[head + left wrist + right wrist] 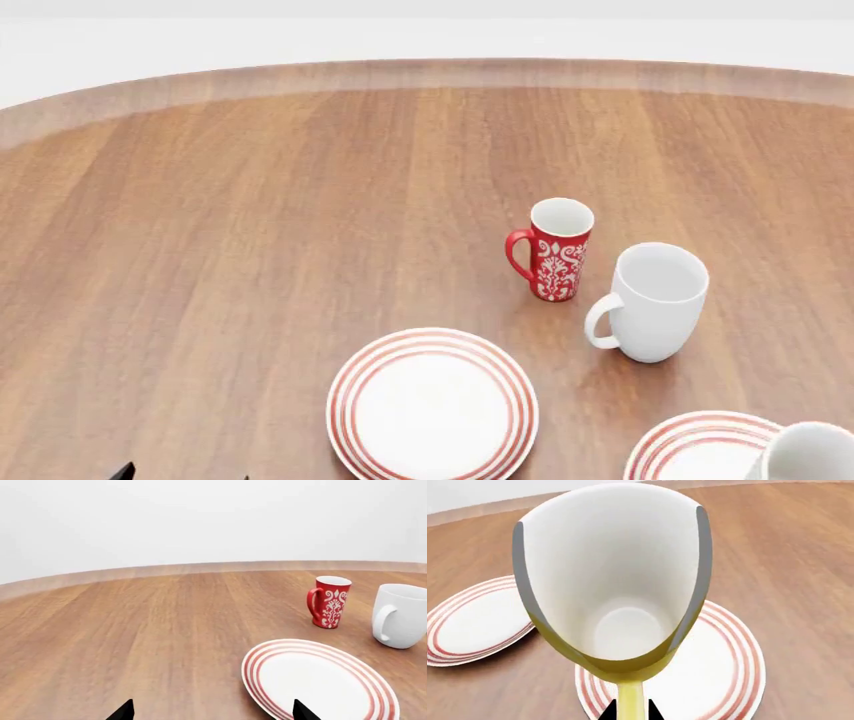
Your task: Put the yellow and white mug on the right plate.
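Note:
The yellow and white mug [617,580] fills the right wrist view, its white inside facing the camera and its yellow handle pointing back between the fingers. My right gripper [630,711] is shut on that handle. The mug is over the right plate [727,665], which is white with red rings; I cannot tell whether they touch. In the head view the mug [807,450] shows at the bottom right corner, over the right plate [694,445]. My left gripper [213,712] is open and holds nothing, low over the table beside the other plate.
The left plate [431,405] lies near the table's front middle. Behind the plates stand a red white-patterned mug [554,250] and a taller white mug [651,300]. The round wooden table [240,250] ends at a curved far edge.

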`<state>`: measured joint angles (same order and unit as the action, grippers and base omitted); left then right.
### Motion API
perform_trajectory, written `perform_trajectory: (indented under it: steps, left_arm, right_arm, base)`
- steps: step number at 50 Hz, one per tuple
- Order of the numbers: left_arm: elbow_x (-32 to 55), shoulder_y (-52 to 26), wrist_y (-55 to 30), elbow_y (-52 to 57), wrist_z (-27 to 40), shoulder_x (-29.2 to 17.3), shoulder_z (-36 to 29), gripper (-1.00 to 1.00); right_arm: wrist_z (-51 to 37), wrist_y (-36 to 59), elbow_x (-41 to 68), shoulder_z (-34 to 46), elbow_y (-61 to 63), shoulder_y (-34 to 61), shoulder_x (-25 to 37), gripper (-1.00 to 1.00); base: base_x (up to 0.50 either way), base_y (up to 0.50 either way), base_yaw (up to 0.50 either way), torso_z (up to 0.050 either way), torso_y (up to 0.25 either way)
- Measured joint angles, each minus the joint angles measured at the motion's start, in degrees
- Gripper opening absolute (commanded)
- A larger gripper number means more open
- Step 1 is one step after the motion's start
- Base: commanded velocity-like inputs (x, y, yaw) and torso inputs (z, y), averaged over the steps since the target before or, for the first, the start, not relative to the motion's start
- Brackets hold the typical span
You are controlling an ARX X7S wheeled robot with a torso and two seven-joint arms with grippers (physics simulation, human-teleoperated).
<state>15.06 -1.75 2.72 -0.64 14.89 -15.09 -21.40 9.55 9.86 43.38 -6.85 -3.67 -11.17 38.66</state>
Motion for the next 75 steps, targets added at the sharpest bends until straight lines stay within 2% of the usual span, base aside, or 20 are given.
perform_trajectory:
  steps: [29,75]
  left_arm:
    - [0.4,-0.4,0.3,-0.6,0.3,-0.2,-0.6,1.00]
    - [1.0,-0.6,0.6,-0.9,1.0,-0.8,-1.4,1.00]
  right_arm:
    - [3.1,1.4,-2.5,4.7,-17.9,13.2,-3.5,-1.00]
    - [5.3,1.1,-6.8,9.1,-33.9,22.4,-6.3,-1.00]
  base:
    - [0.00,0.00,0.00,0.000,0.000]
    - [0.00,0.00,0.00,0.000,0.000]
